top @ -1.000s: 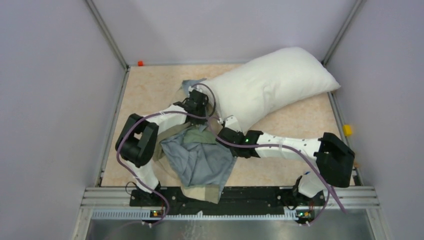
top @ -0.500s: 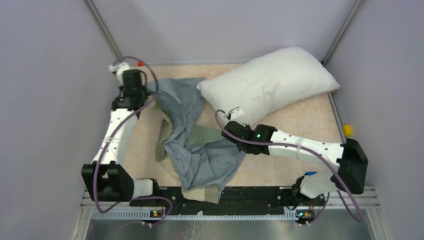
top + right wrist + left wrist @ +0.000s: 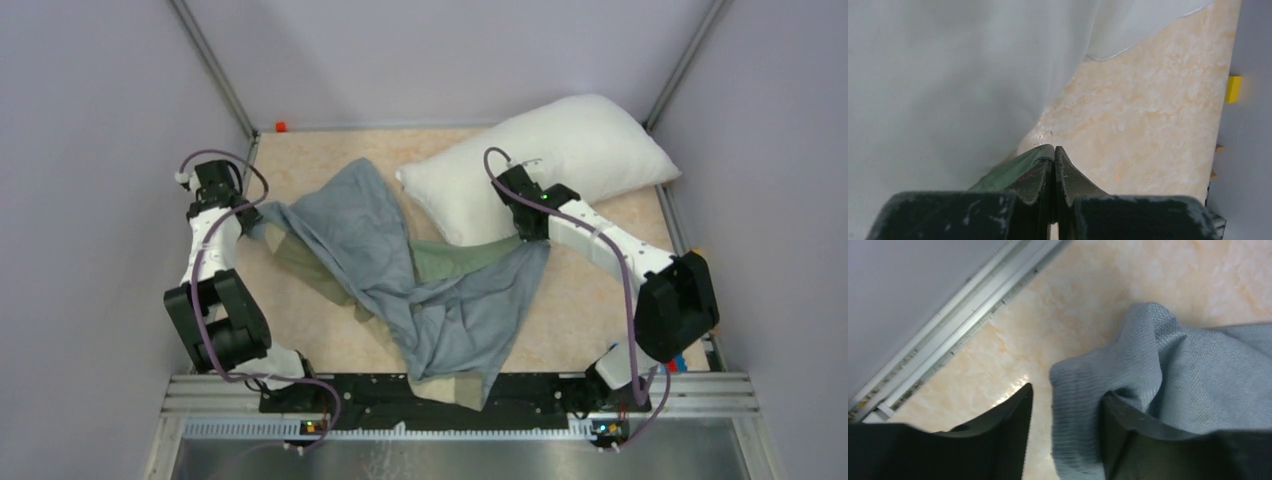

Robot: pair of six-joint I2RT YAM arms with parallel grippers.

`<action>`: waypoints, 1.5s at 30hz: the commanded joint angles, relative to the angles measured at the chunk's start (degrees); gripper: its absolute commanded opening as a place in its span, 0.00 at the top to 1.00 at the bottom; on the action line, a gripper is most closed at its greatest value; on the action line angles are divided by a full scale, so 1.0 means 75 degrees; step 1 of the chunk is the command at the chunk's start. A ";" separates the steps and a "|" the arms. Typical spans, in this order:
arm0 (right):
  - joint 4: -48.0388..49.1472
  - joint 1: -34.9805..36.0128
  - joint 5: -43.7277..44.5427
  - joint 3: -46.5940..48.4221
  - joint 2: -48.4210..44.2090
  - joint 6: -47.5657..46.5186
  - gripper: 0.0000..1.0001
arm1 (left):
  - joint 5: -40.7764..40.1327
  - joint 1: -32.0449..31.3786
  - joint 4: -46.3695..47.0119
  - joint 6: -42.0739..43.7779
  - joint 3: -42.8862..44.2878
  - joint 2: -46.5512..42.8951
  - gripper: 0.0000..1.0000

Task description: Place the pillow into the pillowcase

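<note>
So the pillow [image 3: 600, 140] is not in the pillowcase [image 3: 350, 225]. It's lying bare on the table [image 3: 310, 160] up around 1 o'clock, slanted, with its fat end toward the far right corner and its other end pointing at the middle.

The pillowcase is a flat, wrinkled, grey-blue sprawl with nothing inside it. It runs from about 9 o'clock across the centre down to 6 o'clock, where the bottom flap hangs over the near edge onto the black bar the arms are bolted to. A greenish layer shows through in the middle and stretches toward 3 o'clock, tucked right up against the pillow's near edge.

The right gripper [image 3: 1054, 149] is pinched tight on the end of that greenish strip, at the 6 o'clock side of the pillow, with white fabric filling the view at its 10 o'clock. The right arm crosses over the pillow's near side.

The left gripper [image 3: 1068, 392] is at 9 o'clock with its jaws apart. The ribbed corner of the pillowcase sits between them, leaning on one finger with a gap to the other, so it's loose and not clamped.

Around the edges there's a metal rail [image 3: 948, 335] along the left side, a small orange thing [image 3: 281, 127] at 11 o'clock and a yellow block [image 3: 1233, 89] on the right edge at 3 o'clock.
</note>
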 commanded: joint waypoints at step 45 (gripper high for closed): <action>0.3448 0.2426 -0.1495 -0.4334 -0.1360 0.2653 0.81 | -0.1426 -0.3528 0.0557 -0.0066 0.3551 0.3571 1.00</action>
